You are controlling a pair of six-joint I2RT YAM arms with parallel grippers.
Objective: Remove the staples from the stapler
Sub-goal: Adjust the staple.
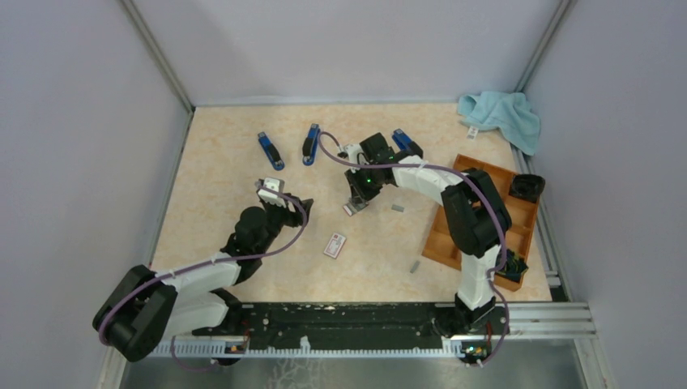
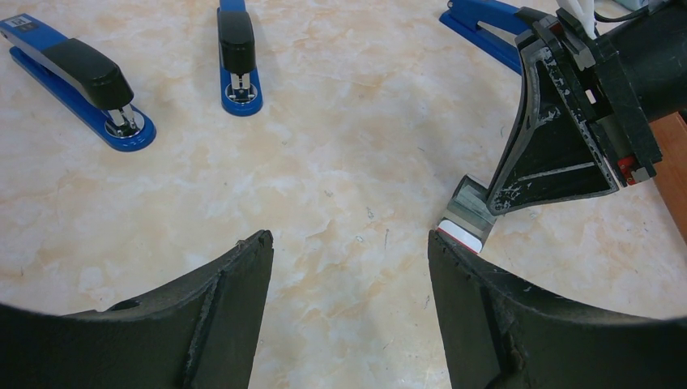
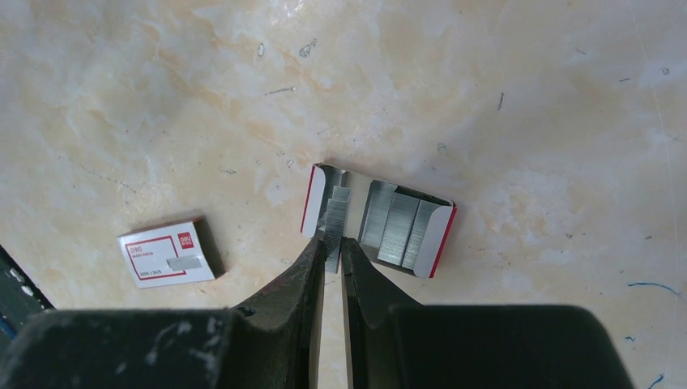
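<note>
Your right gripper (image 3: 334,245) is pinched almost closed on a staple strip (image 3: 337,212), with the fingertips gripping its near end. The rest of the strip points into the left end of the open staple box (image 3: 441,243), which lies flat on the table (image 3: 502,97). More strips (image 3: 399,227) are packed side by side in the box's other half. A closed box (image 3: 170,253) with a red label sits off to the left, apart from the open one.

Your left gripper (image 2: 348,263) has its jaws spread wide with nothing between them. It sits over bare table and faces the right gripper.

From above, the three blue staplers (image 1: 270,150) lie toward the far side of the table, and neither gripper touches them. Two loose strips (image 1: 398,207) lie on the table between the open box and the wooden tray (image 1: 442,237). A light blue cloth (image 1: 501,113) is bunched in the far right corner.
</note>
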